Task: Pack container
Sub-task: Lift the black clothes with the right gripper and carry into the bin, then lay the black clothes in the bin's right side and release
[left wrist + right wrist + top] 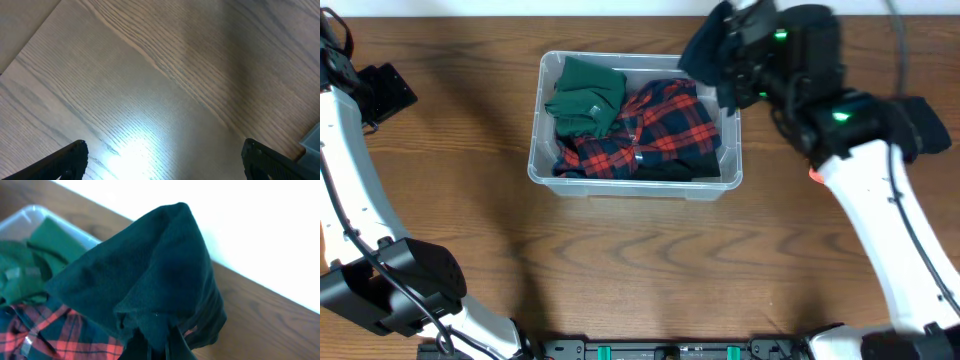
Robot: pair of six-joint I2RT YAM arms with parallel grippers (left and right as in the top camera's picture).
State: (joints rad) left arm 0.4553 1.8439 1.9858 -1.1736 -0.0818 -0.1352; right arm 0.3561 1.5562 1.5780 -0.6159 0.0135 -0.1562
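The clear plastic container [540,165] stands at the table's middle back. It holds a green garment [585,95] at its left and a red plaid shirt [660,125] across the middle. My right gripper [720,75] is shut on a dark garment [150,275] and holds it above the container's right back corner. In the right wrist view the garment hangs over the plaid shirt [35,340] and the fingertips show at the bottom [167,347]. My left gripper [162,160] is open and empty over bare table at the far left [385,90].
Another dark cloth [930,125] lies at the right edge of the table behind my right arm. A corner of the container [312,142] shows at the right edge of the left wrist view.
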